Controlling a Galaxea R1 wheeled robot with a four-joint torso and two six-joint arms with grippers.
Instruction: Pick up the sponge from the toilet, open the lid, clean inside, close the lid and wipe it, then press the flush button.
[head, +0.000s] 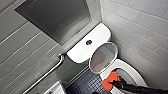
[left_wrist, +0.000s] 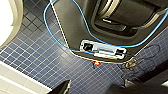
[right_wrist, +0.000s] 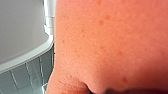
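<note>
Sponge (head: 109, 82) at bowl rim of toilet (head: 133, 70), clamped in your right gripper (head: 117, 82), jaws closed on its edge. Soft, light, porous; squashes under press., prob. slicker once wet. You'd best grip across narrow waist, deep, so it won't peel out. Lid (head: 103, 58) up vs cistern, flush button (head: 89, 42) beyond

Sponge (right_wrist: 112, 45) hides most of right claw (head: 116, 83); toilet (head: 130, 67) cropped.

Location was a bathroom: white ceramic toilet (head: 125, 68) with cistern and flush button (head: 88, 42), grey tiled walls (head: 140, 27), metal grab bar (head: 47, 73), dark blue mosaic floor (head: 86, 83).
</note>
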